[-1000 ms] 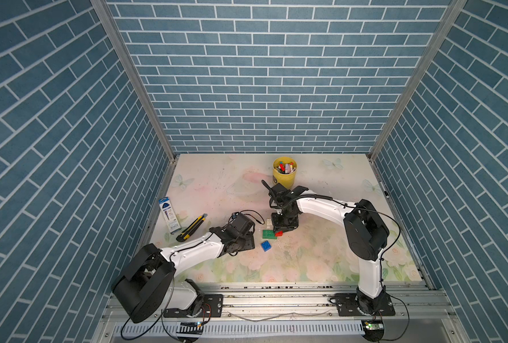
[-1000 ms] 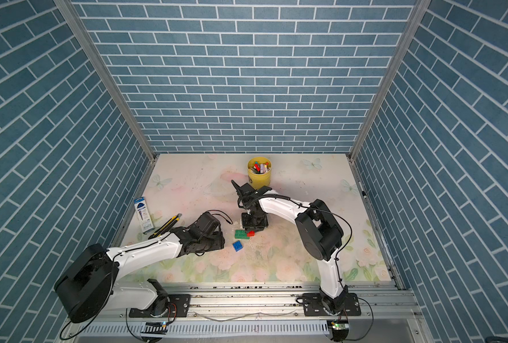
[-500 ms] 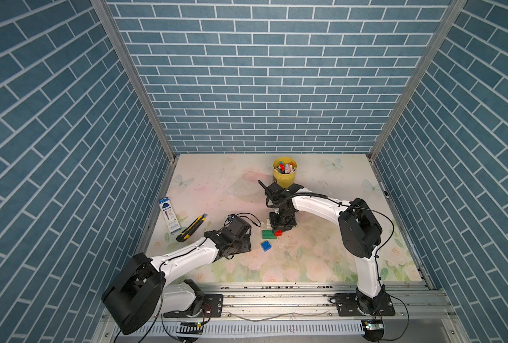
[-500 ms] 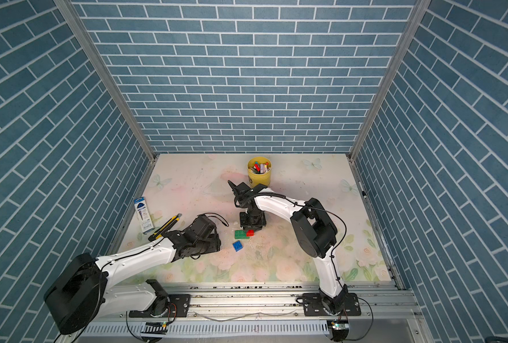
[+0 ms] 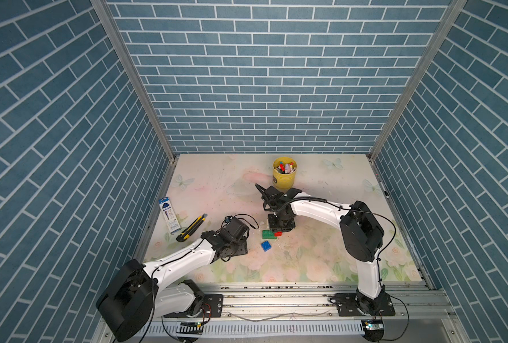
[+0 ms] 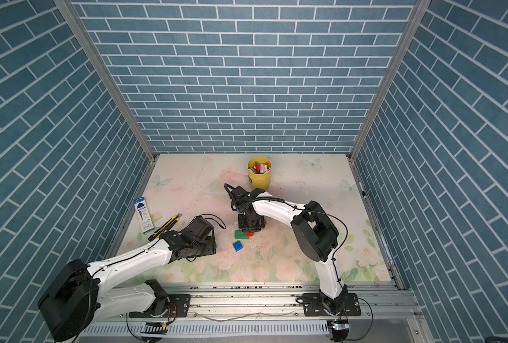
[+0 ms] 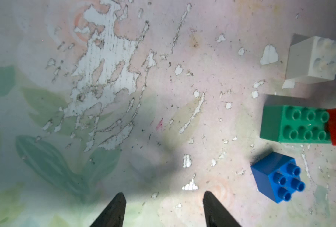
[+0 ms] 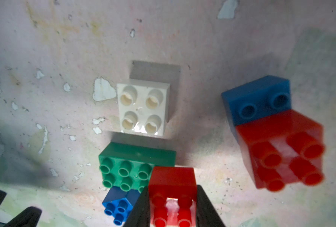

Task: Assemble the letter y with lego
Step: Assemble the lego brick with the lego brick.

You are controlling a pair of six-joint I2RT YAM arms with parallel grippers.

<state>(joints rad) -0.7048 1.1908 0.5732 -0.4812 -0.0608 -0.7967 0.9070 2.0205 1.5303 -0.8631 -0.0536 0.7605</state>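
My right gripper (image 8: pixel 172 196) is shut on a red brick (image 8: pixel 172 182) that rests over one end of the longer green brick (image 8: pixel 131 169) (image 5: pixel 268 234). A white brick (image 8: pixel 143 107) stands just beyond the green one. A loose blue brick (image 7: pixel 277 176) (image 5: pixel 266 246) lies on the green brick's other side. Off to one side a second red brick (image 8: pixel 281 149) sits stacked on another blue brick (image 8: pixel 257 98). My left gripper (image 7: pixel 163 194) hangs open over bare mat, apart from the bricks. No letter y shape is in view.
A yellow cup (image 5: pixel 284 173) of coloured sticks stands behind the right arm. A yellow-and-black utility knife (image 5: pixel 191 228) and a blue-and-white pack (image 5: pixel 169 214) lie near the left wall. The mat (image 5: pixel 321 261) is worn and scratched.
My left arm has drawn back a little from the bricks toward the front left. The right wrist has only turned slightly, still holding the red brick.
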